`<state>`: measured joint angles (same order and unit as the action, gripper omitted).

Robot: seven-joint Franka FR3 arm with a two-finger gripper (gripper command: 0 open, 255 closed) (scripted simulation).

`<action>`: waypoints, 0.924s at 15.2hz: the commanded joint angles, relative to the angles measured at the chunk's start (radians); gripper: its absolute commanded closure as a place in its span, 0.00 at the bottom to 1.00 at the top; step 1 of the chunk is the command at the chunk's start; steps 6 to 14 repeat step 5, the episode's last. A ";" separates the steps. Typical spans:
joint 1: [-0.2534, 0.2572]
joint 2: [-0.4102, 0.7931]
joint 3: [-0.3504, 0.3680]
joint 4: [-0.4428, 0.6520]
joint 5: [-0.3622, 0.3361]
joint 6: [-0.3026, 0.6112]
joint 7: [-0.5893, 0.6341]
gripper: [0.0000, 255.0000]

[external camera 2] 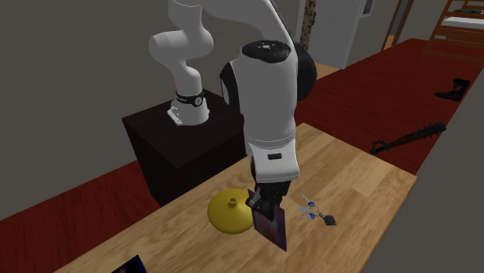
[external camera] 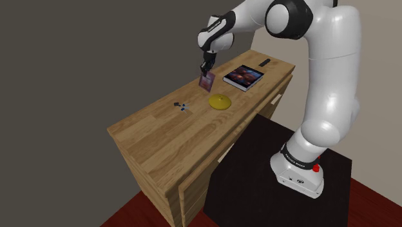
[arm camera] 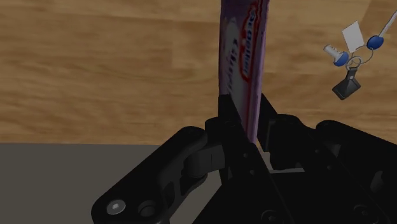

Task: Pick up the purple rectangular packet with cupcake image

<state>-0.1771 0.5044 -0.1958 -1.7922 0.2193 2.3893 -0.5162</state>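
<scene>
The purple packet [external camera: 207,80] hangs in the air above the wooden table [external camera: 161,132], clasped at its upper edge by my black gripper [external camera: 206,71]. In the second exterior view the gripper [external camera 2: 262,205] pinches the dark purple packet [external camera 2: 271,225], which dangles tilted over the tabletop. From the wrist the packet [arm camera: 245,63] shows edge-on, purple with white and pink print, squeezed between the fingers [arm camera: 232,118]. It is clear of the table surface.
A yellow domed lid [external camera: 220,102] lies just beside the packet on the table. A bunch of keys with blue tags [external camera: 182,106] lies farther along. A dark book [external camera: 243,77] and a small black remote [external camera: 265,62] sit at the table's far end.
</scene>
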 commanded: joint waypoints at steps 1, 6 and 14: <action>0.002 -0.012 -0.004 0.015 -0.006 -0.027 0.006 1.00; 0.004 -0.029 -0.007 0.020 -0.012 -0.048 0.010 1.00; 0.004 -0.029 -0.007 0.020 -0.012 -0.048 0.010 1.00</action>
